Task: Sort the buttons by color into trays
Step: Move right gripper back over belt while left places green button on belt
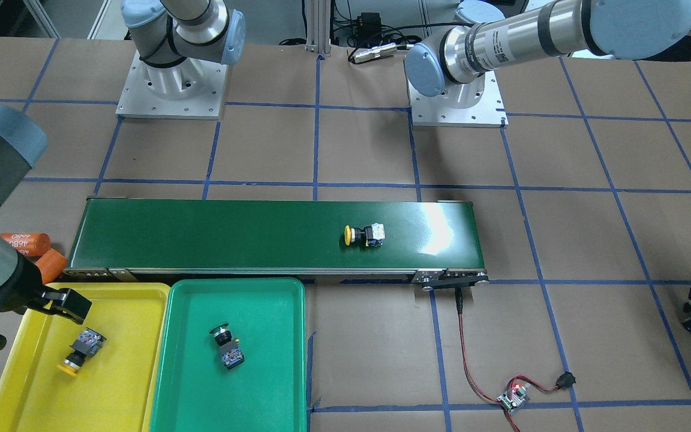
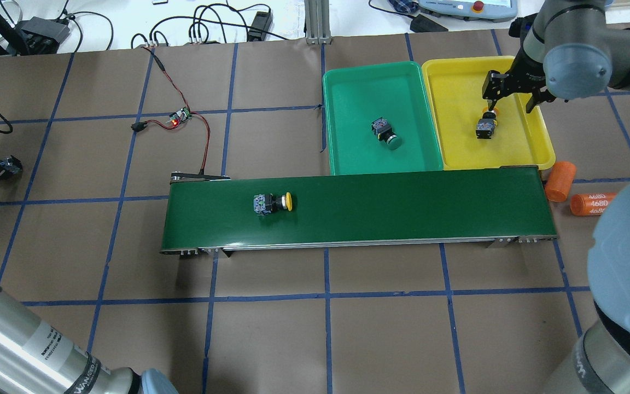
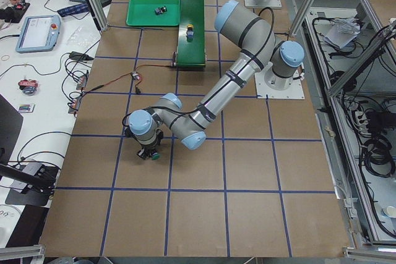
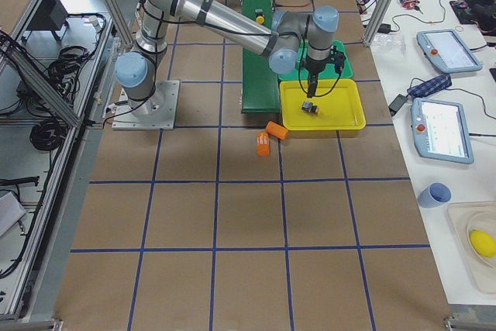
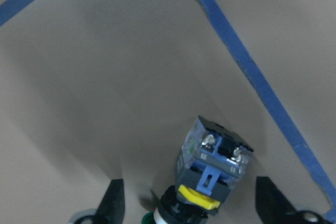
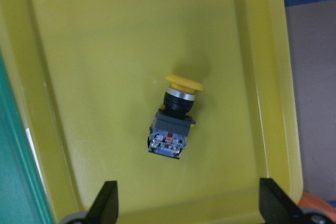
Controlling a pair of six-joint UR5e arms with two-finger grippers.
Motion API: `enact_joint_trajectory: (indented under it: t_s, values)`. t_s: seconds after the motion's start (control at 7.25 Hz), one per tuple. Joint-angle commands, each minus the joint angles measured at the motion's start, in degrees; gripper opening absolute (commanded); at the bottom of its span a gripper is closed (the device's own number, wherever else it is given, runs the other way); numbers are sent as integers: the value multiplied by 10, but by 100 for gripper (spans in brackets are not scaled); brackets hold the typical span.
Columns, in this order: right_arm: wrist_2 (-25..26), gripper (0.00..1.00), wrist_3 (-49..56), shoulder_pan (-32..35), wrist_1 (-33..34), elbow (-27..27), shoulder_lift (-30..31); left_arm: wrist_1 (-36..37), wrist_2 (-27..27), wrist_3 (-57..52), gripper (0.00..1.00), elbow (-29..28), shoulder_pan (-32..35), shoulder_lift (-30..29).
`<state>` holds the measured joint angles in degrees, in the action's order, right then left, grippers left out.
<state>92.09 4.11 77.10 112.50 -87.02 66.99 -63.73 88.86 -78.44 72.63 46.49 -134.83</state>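
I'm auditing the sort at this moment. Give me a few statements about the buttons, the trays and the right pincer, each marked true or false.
1. A yellow button lies in the yellow tray. True.
2. The green tray is empty. False: a green button lies in it.
3. A second yellow button lies on the conveyor belt. True.
4. The right pincer is shut on a button. False: it is open above the yellow button, which lies loose in the yellow tray.
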Motion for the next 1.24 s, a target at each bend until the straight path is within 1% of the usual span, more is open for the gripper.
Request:
enact_joint_trajectory:
  t_s: [0.0, 0.14, 0.28, 0.41, 0.55, 0.83, 0.96, 1.1]
  values:
    - [-2, 100, -3, 2, -112, -3, 79, 0, 0, 1, 0, 49, 4, 35]
    - [-2, 100, -10, 3, -148, -14, 133, -7, 1, 7, 0, 52, 15, 58]
    - [-2, 100, -60, 10, -183, -48, 176, -55, 7, 36, 0, 60, 52, 96]
    - [-7, 100, -94, 13, -185, -82, 202, -112, 6, 129, 0, 80, 81, 141]
    - [-61, 100, -123, 31, -187, -101, 213, -117, 6, 201, 0, 127, 114, 184]
    - [-69, 100, -328, 100, -185, -105, 212, -114, -1, 351, 0, 219, 173, 258]
    - [-69, 100, -398, 123, -180, -106, 210, -114, -1, 429, 0, 254, 212, 286]
    - [-71, 100, -437, 129, -178, -106, 206, -112, 1, 513, 0, 271, 261, 308]
